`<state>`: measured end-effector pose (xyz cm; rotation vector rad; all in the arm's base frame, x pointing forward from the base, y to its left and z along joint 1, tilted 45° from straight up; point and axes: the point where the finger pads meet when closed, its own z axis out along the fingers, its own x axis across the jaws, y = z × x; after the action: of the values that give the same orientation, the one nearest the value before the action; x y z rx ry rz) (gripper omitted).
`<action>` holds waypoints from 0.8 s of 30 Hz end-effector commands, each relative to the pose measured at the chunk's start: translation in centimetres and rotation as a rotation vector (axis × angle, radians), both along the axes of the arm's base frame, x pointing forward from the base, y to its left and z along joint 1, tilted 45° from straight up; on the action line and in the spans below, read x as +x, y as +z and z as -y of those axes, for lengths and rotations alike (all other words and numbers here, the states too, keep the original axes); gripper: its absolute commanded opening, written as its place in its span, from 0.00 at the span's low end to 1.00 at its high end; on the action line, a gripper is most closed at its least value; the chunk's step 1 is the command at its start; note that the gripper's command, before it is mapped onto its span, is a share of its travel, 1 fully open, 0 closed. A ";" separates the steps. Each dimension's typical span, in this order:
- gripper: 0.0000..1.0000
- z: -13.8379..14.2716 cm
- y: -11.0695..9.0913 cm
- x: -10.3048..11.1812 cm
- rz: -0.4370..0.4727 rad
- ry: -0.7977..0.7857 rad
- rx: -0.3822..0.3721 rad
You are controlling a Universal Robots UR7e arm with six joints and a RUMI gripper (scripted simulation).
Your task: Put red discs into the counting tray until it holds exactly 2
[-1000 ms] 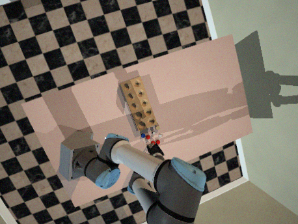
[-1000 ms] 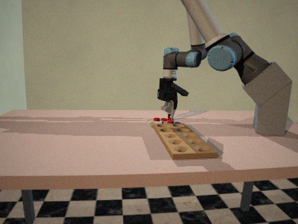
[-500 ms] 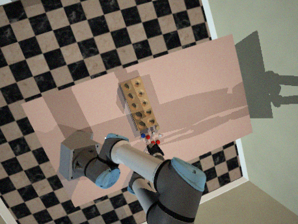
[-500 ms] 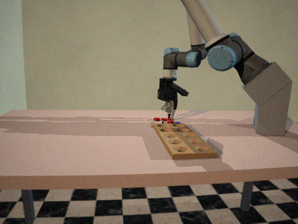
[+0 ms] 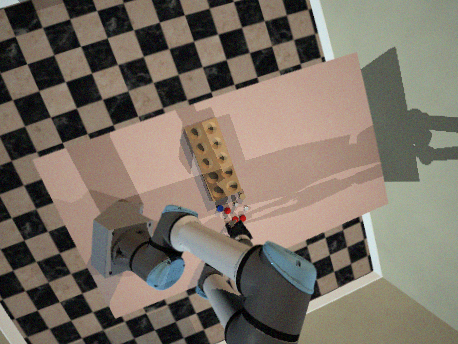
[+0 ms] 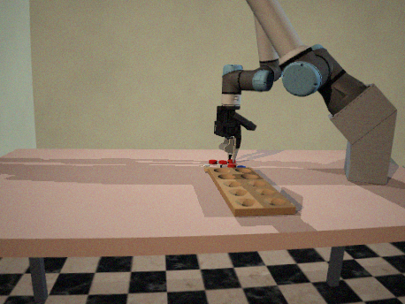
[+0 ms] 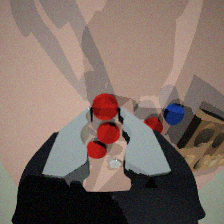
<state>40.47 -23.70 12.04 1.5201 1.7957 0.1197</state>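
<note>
My gripper [image 5: 234, 221] [image 6: 232, 160] [image 7: 105, 108] is low over the pink tabletop [image 5: 320, 105] [image 6: 110, 208] [image 7: 40, 75], its fingers pointing down and clamped on a red disc [image 7: 105, 106], which sits right between my two fingertips in the wrist view. From the top I cannot tell that disc apart from its neighbours.

Two more red discs [image 7: 108, 133] [image 7: 97, 149] appear between my fingers in the wrist view, nearer my palm than the one I grip; how high they lie I cannot tell. Another red disc [image 5: 227, 210] [image 7: 153, 125] lies just outside my grip, on the side towards the counting tray [image 5: 208, 159] [image 6: 265, 211] [image 7: 200, 113], with a blue disc [image 5: 220, 208] [image 6: 241, 166] [image 7: 174, 114] beside it. A pale disc [image 5: 246, 208] lies near this group too.

The tray is near me, beyond those loose discs, its short end facing the cluster. It is a long block of tan wood, flat on the table, with ten round, hollowed pockets in two rows of five, bare wood showing in them. The red discs are small, round and bright, plain in colour; the one I hold shows me its round face.

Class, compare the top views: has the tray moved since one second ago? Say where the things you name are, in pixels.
No. The tray [image 5: 205, 154] [image 6: 265, 211] [image 7: 192, 131] lies at the same place and angle on the table [image 5: 320, 100] [image 6: 110, 212] [image 7: 35, 75], judged against the table's edges.
</note>
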 end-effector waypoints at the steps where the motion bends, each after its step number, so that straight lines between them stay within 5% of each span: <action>1: 0.00 0.0 0.2 -0.1 0.001 0.000 -0.001; 24: 0.00 -1.2 2.5 -1.9 0.000 0.000 -0.001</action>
<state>39.21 -22.93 13.73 1.5198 1.7937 0.1174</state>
